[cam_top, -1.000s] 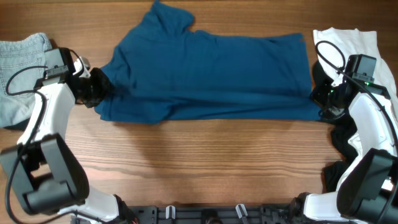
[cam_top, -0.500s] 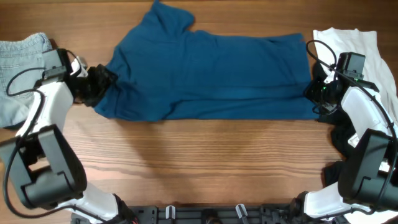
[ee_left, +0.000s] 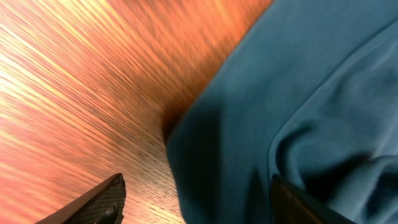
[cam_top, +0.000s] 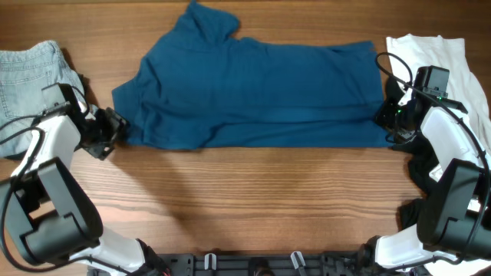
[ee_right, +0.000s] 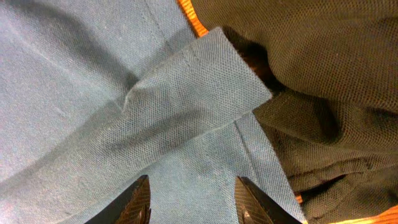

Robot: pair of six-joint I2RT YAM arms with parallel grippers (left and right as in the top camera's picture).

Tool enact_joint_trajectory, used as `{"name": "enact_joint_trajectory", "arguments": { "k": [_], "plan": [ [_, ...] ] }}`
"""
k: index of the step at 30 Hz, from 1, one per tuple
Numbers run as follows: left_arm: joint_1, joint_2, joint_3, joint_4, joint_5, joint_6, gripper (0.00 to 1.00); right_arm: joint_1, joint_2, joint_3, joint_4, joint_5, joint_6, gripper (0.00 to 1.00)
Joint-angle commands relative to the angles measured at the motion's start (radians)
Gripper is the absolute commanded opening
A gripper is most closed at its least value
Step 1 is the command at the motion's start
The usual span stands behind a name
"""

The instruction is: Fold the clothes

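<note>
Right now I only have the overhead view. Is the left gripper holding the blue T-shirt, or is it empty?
Observer: Empty. The left wrist view shows the left gripper open, with its fingers wide apart over the edge of the blue T-shirt and the bare table.
Operator: And the right one?
Observer: The right gripper is open too. It sits over flat blue fabric, and nothing looks pinched.
Operator: Anything odd at that end?
Observer: A hem corner is flipped back over the shirt, right beside the black garment.
</note>
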Motion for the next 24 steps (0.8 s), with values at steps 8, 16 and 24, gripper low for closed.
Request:
{"name": "enact_joint_trajectory", "arguments": {
  "k": [8, 16, 24],
  "plan": [
    [-0.016, 0.085, -0.012, 0.042, 0.117, -0.029, 0.04, 0.006, 0.013, 0.003, -0.018, 0.016, -0.019, 0.44],
    [0.072, 0.018, 0.047, -0.022, -0.231, -0.028, 0.04, 0.006, 0.013, 0.003, -0.025, 0.016, -0.020, 0.44],
    [0.101, -0.006, 0.087, -0.103, -0.230, 0.038, 0.62, 0.006, 0.017, 0.003, -0.029, 0.016, -0.028, 0.45]
  ]
}}
